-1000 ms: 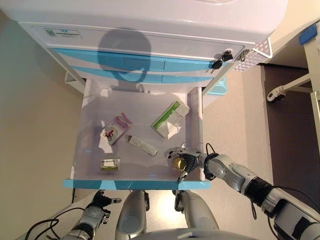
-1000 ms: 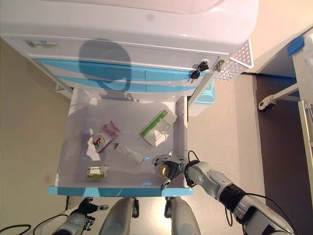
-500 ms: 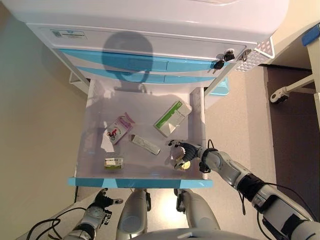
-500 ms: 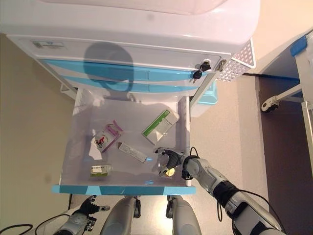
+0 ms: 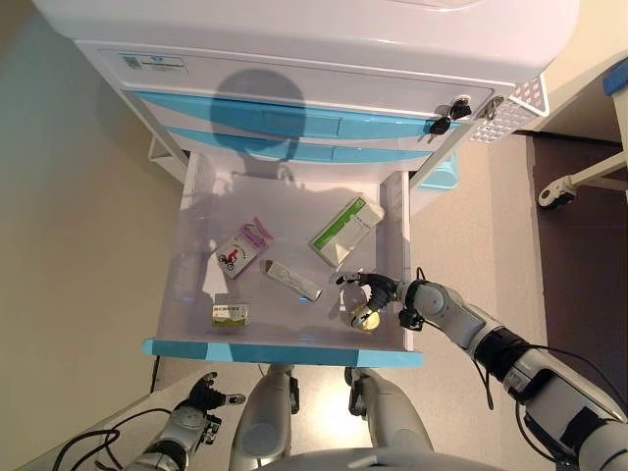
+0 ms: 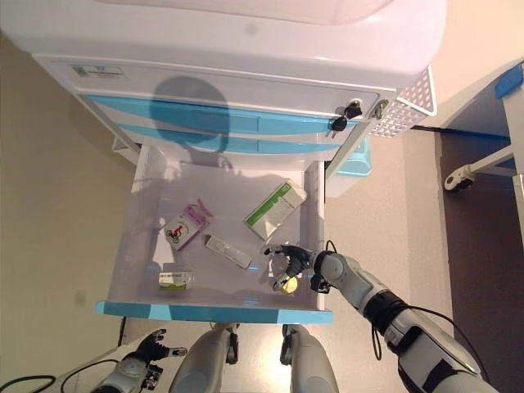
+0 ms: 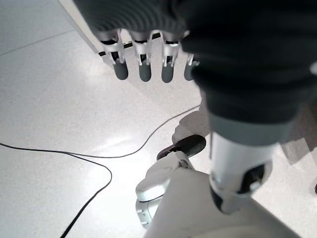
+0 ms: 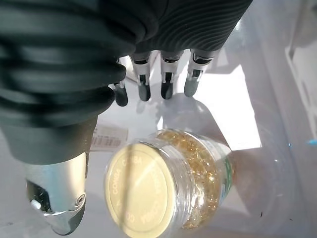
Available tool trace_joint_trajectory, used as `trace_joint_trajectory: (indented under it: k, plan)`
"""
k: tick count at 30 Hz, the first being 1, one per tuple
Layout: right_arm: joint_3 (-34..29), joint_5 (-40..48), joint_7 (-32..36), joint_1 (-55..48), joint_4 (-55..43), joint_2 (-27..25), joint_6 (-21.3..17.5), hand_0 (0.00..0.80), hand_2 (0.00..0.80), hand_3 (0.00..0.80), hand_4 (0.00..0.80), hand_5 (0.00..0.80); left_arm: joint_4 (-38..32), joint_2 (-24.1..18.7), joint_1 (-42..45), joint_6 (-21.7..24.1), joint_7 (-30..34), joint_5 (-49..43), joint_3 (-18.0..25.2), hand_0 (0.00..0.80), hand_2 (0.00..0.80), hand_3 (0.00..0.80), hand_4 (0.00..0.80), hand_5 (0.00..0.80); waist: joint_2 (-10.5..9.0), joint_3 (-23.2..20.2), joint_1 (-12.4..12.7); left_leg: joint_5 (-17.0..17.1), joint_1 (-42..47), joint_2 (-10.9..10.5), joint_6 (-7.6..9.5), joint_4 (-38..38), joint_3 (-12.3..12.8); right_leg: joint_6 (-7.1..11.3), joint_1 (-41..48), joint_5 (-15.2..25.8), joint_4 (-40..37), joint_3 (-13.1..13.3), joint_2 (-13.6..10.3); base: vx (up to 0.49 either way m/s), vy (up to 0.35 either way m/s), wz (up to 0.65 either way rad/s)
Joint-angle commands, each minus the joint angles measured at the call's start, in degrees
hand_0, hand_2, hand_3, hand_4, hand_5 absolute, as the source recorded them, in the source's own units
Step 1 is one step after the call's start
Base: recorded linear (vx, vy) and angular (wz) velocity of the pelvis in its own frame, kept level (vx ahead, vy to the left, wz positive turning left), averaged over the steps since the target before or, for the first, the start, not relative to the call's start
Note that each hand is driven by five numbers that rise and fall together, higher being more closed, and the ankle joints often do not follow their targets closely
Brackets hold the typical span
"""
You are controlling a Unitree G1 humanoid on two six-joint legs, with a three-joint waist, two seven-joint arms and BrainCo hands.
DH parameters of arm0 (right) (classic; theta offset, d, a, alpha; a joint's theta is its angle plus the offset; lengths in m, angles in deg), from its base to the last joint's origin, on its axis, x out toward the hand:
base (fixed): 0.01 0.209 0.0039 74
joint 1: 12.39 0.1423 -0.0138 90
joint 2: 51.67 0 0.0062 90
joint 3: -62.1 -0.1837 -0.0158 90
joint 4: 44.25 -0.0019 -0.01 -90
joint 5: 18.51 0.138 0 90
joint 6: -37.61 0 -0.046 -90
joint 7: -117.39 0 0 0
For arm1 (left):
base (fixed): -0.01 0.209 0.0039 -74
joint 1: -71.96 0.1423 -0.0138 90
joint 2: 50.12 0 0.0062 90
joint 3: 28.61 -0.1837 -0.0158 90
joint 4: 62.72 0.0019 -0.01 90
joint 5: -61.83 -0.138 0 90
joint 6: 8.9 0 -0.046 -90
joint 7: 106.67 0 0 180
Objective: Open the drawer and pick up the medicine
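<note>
Beige floor (image 5: pixel 78 245) left of a white cabinet (image 5: pixel 314 39) with blue drawer fronts (image 5: pixel 294 123). Keys (image 5: pixel 446 113) hang at its right corner, beside a white perforated basket (image 5: pixel 520 98). Darker brown floor (image 5: pixel 589 255) on the right, with a caster wheel (image 5: pixel 556 196).

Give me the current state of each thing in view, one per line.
Bottom drawer: pulled open.
Upper drawers: closed.
Pill bottle: standing upright, capped, not gripped.
Right hand: open, over the bottle.
Left hand: open, low beside the drawer front.
Green-white box: lying flat.
</note>
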Motion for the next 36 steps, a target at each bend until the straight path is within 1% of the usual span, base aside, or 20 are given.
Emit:
trace_joint_trajectory:
  k: [1, 3, 4, 5, 6, 7, 8, 9, 11, 16, 19, 22, 25, 33, 36]
  plan:
    - [1.71, -4.75, 0.76, -0.98, -1.85, -1.56, 0.03, 0.000, 0.000, 0.000, 0.000, 0.000, 0.76, -0.13, 0.53, -0.03, 0.06, 0.93, -0.43, 0.000, 0.000, 0.000, 0.000, 0.000, -2.23, -1.82, -0.54, -0.73, -1.95, -2.44, 0.22, 0.58, -0.18, 2.74, -4.61, 8.02, -1.95, 1.81, -1.72, 0.000, 0.000, 0.00]
    - [2.21, -8.61, 0.94, -1.20, -3.24, -1.77, -0.32, 0.000, 0.000, 0.000, 0.000, 0.000, 0.71, -0.16, 0.40, -0.21, 0.04, 0.83, -0.20, 0.000, 0.000, 0.000, 0.000, 0.000, -2.14, -1.70, -0.65, -0.80, -2.04, -2.43, 0.20, 0.67, -0.13, 2.74, -4.74, 7.98, -1.84, 1.78, -1.71, 0.000, 0.000, 0.00]
    - [2.21, -8.61, 0.94, -1.20, -3.24, -1.77, -0.32, 0.000, 0.000, 0.000, 0.000, 0.000, 0.71, -0.16, 0.40, -0.21, 0.04, 0.83, -0.21, 0.000, 0.000, 0.000, 0.000, 0.000, -2.14, -1.70, -0.65, -0.80, -2.04, -2.43, 0.20, 0.67, -0.13, 2.74, -4.74, 7.98, -1.84, 1.78, -1.71, 0.000, 0.000, 0.00]
    - [2.54, -10.90, 0.88, -1.38, -3.99, -1.79, -0.57, 0.000, 0.000, 0.000, 0.000, 0.000, 0.78, -0.11, 0.30, -0.29, -0.03, 0.72, -0.07, 0.000, 0.000, 0.000, 0.000, 0.000, -2.13, -1.66, -0.70, -0.83, -2.04, -2.44, 0.20, 0.69, -0.07, 2.72, -4.70, 7.96, -1.84, 1.81, -1.71, 0.000, 0.000, 0.00]
    - [3.23, -15.34, 0.90, -1.95, -5.68, -1.83, -1.19, 0.000, 0.000, 0.000, 0.000, 0.000, 0.80, -0.07, 0.04, -0.43, -0.28, 0.73, 0.26, 0.000, 0.000, 0.000, 0.000, 0.000, -2.14, -1.42, -0.86, -0.88, -2.04, -2.47, 0.20, 0.62, 0.00, 2.73, -4.71, 7.91, -1.84, 1.93, -1.64, 0.000, 0.000, 0.00]
    - [3.21, -15.40, 0.91, -1.99, -5.71, -1.83, -1.17, 0.000, 0.000, 0.000, 0.000, 0.000, 0.80, -0.07, 0.05, -0.43, -0.28, 0.73, 0.26, 0.000, 0.000, 0.000, 0.000, 0.000, -2.14, -1.42, -0.86, -0.88, -2.02, -2.47, 0.20, 0.61, 0.00, 2.73, -4.69, 7.91, -1.84, 1.93, -1.65, 0.000, 0.000, 0.00]
    - [3.73, -20.01, 0.15, -2.82, -6.14, -1.27, -1.63, 0.000, 0.000, 0.000, 0.000, 0.000, 0.79, 0.02, -0.25, -0.67, -0.60, 0.68, 0.51, 0.000, 0.000, 0.000, 0.000, 0.000, -2.09, -1.23, -0.92, -0.87, -2.05, -2.53, 0.19, 0.58, -0.01, 2.77, -4.75, 7.85, -1.79, 1.99, -1.59, 0.000, 0.000, 0.00]
    - [3.73, -20.02, 0.15, -2.82, -6.13, -1.26, -1.63, 0.000, 0.000, 0.000, 0.000, 0.000, 0.79, 0.02, -0.25, -0.67, -0.60, 0.68, 0.51, 0.000, 0.000, 0.000, 0.000, 0.000, -2.09, -1.23, -0.92, -0.87, -2.05, -2.53, 0.19, 0.58, -0.01, 2.77, -4.75, 7.85, -1.78, 1.99, -1.59, 0.000, 0.000, 0.00]
    - [4.39, -24.15, -0.41, -3.63, -7.01, -0.44, -2.16, 0.000, 0.000, 0.000, 0.000, 0.000, 0.90, 0.21, -0.73, -1.02, -1.21, 0.61, 0.87, 0.000, 0.000, 0.000, 0.000, 0.000, -2.02, -0.93, -1.04, -0.87, -2.15, -2.53, 0.13, 0.70, -0.13, 2.80, -4.82, 7.77, -1.72, 2.05, -1.59, 0.000, 0.000, 0.00]
    - [6.13, -30.52, -1.67, -3.61, -6.56, 0.93, -2.78, 0.000, 0.000, 0.000, 0.000, 0.000, 1.23, 0.52, -1.29, -1.41, -1.98, 0.58, 0.88, 0.000, 0.000, 0.000, 0.000, 0.000, -1.96, -0.66, -1.09, -0.94, -2.31, -2.58, 0.13, 0.72, -0.23, 2.85, -4.89, 7.71, -1.73, 2.02, -1.57, 0.000, 0.000, 0.00]
    - [6.80, -31.25, -2.54, -3.08, -6.64, 1.34, -2.92, 0.000, 0.000, 0.000, 0.000, 0.000, 1.46, 0.59, -1.53, -1.50, -2.48, 0.65, 0.97, 0.000, 0.000, 0.000, 0.000, 0.000, -2.02, -0.49, -1.15, -0.98, -2.30, -2.53, 0.13, 0.76, -0.28, 2.87, -4.90, 7.73, -1.71, 2.13, -1.59, 0.000, 0.000, 0.00]
    - [7.04, -32.08, -2.36, -2.41, -8.86, 1.17, -3.16, 0.000, 0.000, 0.000, 0.000, 0.000, 1.60, 0.58, -1.75, -1.56, -2.79, 0.74, 1.30, 0.000, 0.000, 0.000, 0.000, 0.000, -2.13, -0.40, -1.21, -0.93, -2.43, -2.50, 0.12, 0.78, -0.17, 2.87, -5.05, 7.77, -1.66, 2.28, -1.57, 0.000, 0.000, 0.00]
    - [7.85, -34.06, -3.57, -2.51, -7.84, 1.92, -3.37, 0.000, 0.000, 0.000, 0.000, 0.000, 1.68, 0.77, -1.98, -1.41, -3.21, 0.76, 1.10, 0.000, 0.000, 0.000, 0.000, 0.000, -2.17, -0.25, -1.23, -0.94, -2.37, -2.60, 0.13, 0.57, -0.22, 2.92, -5.09, 7.80, -1.65, 2.30, -1.55, 0.000, 0.000, 0.00]
    - [9.99, -38.55, -7.73, -1.66, 1.33, 6.77, -1.53, 0.000, 0.000, 0.000, 0.000, 0.000, 1.90, 1.29, -2.43, -1.57, -4.71, 1.26, -0.37, 0.000, 0.000, 0.000, 0.000, 0.000, -1.91, 0.18, -1.07, -0.87, -2.52, -2.74, 0.15, 0.56, -0.36, 2.89, -5.29, 7.80, -1.51, 2.37, -1.63, 0.000, 0.000, 0.00]
    - [10.87, -39.80, -8.56, -0.94, 3.49, 7.97, -1.46, 0.000, 0.000, 0.000, 0.000, 0.000, 2.04, 1.40, -2.62, -1.47, -4.92, 1.69, -0.80, 0.000, 0.000, 0.000, 0.000, 0.000, -1.80, 0.27, -0.96, -0.92, -2.56, -2.80, 0.18, 0.64, -0.40, 2.85, -5.38, 7.80, -1.43, 2.38, -1.68, 0.000, 0.000, 0.00]
